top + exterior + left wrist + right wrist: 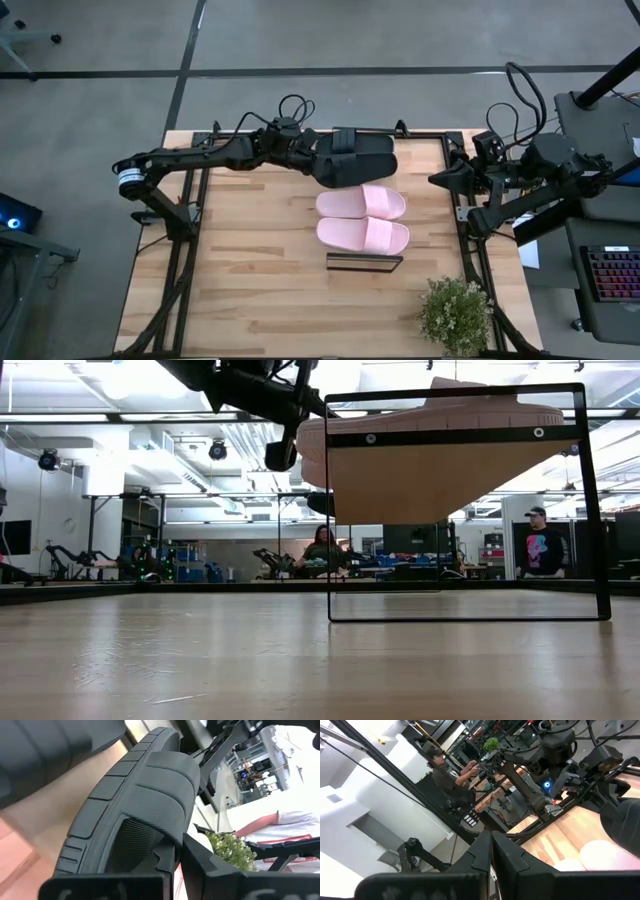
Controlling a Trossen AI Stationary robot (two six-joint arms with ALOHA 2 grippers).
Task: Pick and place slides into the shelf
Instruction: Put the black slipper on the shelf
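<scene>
Two pale pink slides (362, 218) lie side by side on the shelf (364, 262), near the middle of the table (250, 280), with smooth broad straps and toes pointing toward the right edge. The black slides (355, 158) sit near the far edge; their straps are pebbled and the soles ribbed. The left gripper (318, 160) has its fingers pressed together, pinching a black slide's strap. The right gripper (437, 179) waits at the right edge, fingers pressed together, holding nothing. No brand or writing is readable on any slide.
</scene>
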